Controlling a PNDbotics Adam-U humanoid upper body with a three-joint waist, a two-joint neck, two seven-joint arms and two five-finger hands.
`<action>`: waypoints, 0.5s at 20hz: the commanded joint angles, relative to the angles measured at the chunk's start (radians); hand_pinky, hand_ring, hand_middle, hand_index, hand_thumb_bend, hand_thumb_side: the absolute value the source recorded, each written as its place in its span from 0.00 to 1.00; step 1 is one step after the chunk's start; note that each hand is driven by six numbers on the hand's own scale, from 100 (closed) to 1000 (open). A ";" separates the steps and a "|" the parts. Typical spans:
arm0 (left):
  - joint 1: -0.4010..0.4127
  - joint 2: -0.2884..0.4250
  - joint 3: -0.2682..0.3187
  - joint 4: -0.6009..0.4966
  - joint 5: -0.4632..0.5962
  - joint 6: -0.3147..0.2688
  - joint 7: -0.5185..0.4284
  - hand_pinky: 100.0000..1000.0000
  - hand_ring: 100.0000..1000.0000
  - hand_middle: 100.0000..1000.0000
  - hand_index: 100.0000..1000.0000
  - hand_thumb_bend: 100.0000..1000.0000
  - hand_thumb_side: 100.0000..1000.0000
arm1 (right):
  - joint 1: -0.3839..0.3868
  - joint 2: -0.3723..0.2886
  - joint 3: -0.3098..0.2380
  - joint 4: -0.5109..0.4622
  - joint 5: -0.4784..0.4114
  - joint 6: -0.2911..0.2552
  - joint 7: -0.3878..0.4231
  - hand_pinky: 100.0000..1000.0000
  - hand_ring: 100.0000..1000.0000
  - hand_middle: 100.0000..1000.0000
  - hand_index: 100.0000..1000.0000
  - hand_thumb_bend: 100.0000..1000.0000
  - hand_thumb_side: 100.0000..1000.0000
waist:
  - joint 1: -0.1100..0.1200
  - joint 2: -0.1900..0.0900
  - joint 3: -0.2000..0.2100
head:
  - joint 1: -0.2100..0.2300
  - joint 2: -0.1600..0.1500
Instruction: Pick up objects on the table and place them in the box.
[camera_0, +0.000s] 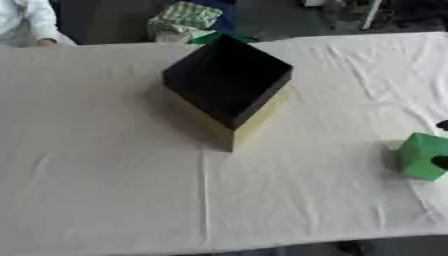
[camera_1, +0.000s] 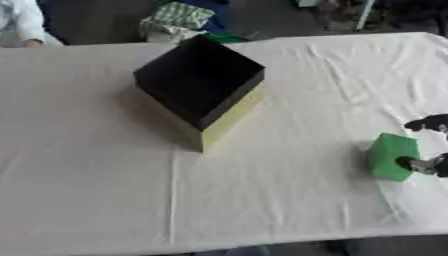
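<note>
A box with yellow walls and a dark inside stands turned cornerwise on the white cloth, left of the middle and toward the far side. A green block sits on the cloth near the right edge. My right hand comes in from the right edge and only part of it shows. One fingertip rests against the block's right face, while another dark finger hovers above and behind the block, apart from it. The fingers are spread, not closed round the block. My left hand shows in neither view.
White cloth covers the table, whose front edge runs along the bottom of the view. Beyond the far edge lie green-and-white patterned bundles. A person's white sleeve is at the far left corner.
</note>
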 joint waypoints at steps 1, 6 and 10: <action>-0.015 0.012 0.001 -0.014 0.002 0.000 -0.005 0.60 0.68 0.55 0.70 0.13 0.93 | -0.018 -0.021 -0.002 0.002 0.010 -0.010 0.007 0.99 0.94 0.87 1.00 0.34 0.84 | -0.003 -0.007 0.002 | -0.002 0.006; -0.016 0.009 0.001 -0.014 0.004 0.002 -0.007 0.60 0.68 0.55 0.69 0.13 0.93 | -0.040 -0.015 0.013 0.012 0.023 -0.011 0.015 0.99 0.94 0.87 1.00 0.34 0.83 | -0.003 -0.004 0.004 | -0.006 0.006; -0.017 0.006 0.001 -0.014 0.006 0.001 -0.008 0.60 0.68 0.55 0.69 0.13 0.93 | -0.062 -0.008 0.030 0.035 0.061 -0.011 0.018 0.99 0.94 0.87 1.00 0.36 0.83 | -0.004 -0.002 0.008 | -0.008 0.006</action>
